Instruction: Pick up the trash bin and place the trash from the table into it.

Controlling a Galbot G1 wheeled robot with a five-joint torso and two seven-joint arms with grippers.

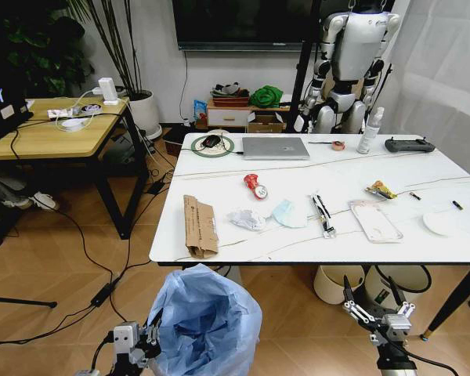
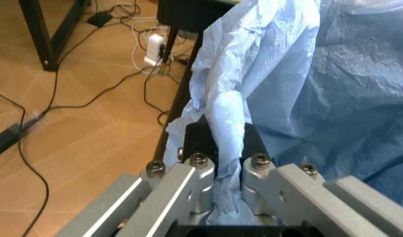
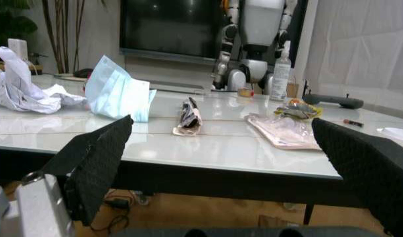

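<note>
The trash bin [image 1: 205, 321], lined with a billowing blue bag, hangs in front of the table's near edge. My left gripper [image 1: 150, 335] is shut on the bag and rim [image 2: 229, 148] at the bin's left side, its fingers [image 2: 198, 174] pinching the plastic. The white marble table [image 1: 329, 249] carries the trash: brown cardboard [image 1: 200, 227], red can [image 1: 255, 186], white tissue [image 1: 247, 219], blue mask [image 1: 288, 213], a dark wrapper [image 1: 323, 213], a clear packet [image 1: 374, 222], a yellow wrapper [image 1: 381, 189] and a white disc [image 1: 441, 223]. My right gripper [image 1: 370, 294] stands open below the table edge, facing the mask [image 3: 119, 94] and wrapper [image 3: 188, 116].
On the far side of the table lie a grey laptop [image 1: 276, 147], a spray bottle [image 1: 368, 130], a black controller [image 1: 409, 145] and a round mat with a mouse [image 1: 212, 144]. Two bins [image 1: 338, 282] stand under the table. A wooden desk [image 1: 47, 135] is to the left, with cables on the floor.
</note>
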